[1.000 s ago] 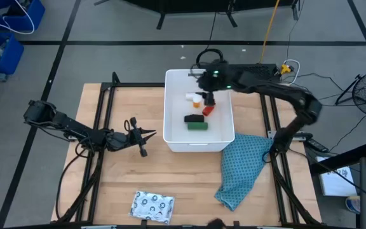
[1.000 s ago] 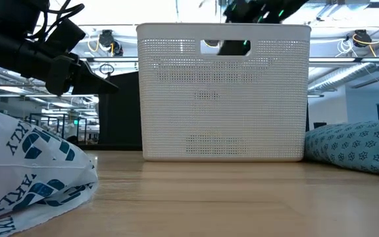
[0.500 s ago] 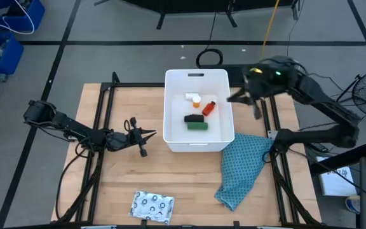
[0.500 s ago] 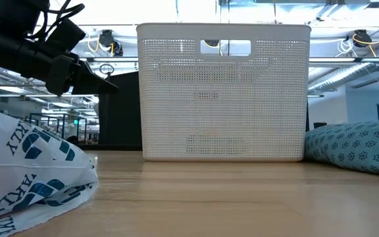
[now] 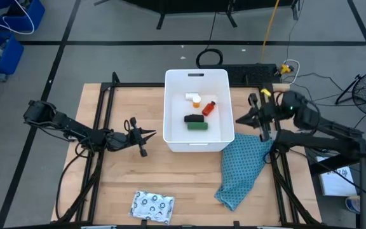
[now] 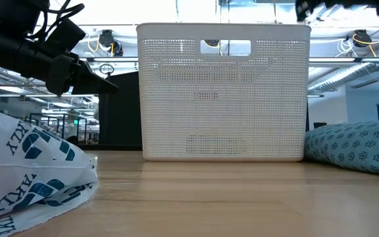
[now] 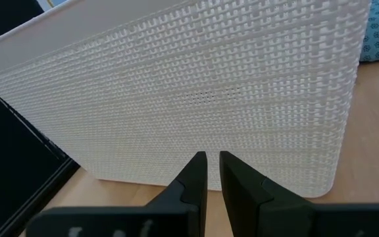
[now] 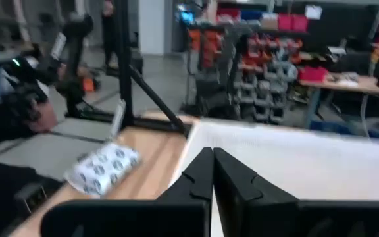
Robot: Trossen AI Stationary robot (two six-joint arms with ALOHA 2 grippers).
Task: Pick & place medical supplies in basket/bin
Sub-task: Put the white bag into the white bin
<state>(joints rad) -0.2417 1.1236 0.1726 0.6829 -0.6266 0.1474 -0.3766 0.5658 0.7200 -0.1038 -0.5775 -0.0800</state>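
Wooden table (image 5: 119,178) in a workshop, seen from above, with shelving and benches visible beyond it. The white bin (image 5: 199,147) stands at the table's 12 o'clock. Inside it lie the red bottle (image 5: 209,107), orange vial (image 5: 197,98), black block (image 5: 194,118), green block (image 5: 197,126) and a small white piece (image 5: 190,97). The silvery packet (image 5: 152,205) remains on the table at 7 o'clock, well apart from the bin. A teal cloth (image 5: 243,168) lies at 4 o'clock, just beside the bin's corner.

Change: a second ago the right gripper (image 5: 261,117) hung over the bin's interior above the red bottle; it has since swung out past the bin's right wall to 2 o'clock, above the table edge, and its fingers (image 8: 201,172) have closed together on nothing. The bottle now lies free in the bin, so that placement reads as complete.

The left gripper (image 5: 140,136), at 9 o'clock, has not moved; its fingers (image 7: 195,172) point at the bin's perforated wall with only a narrow gap, empty.

Judgement: the packet appears to be the last item outstanding
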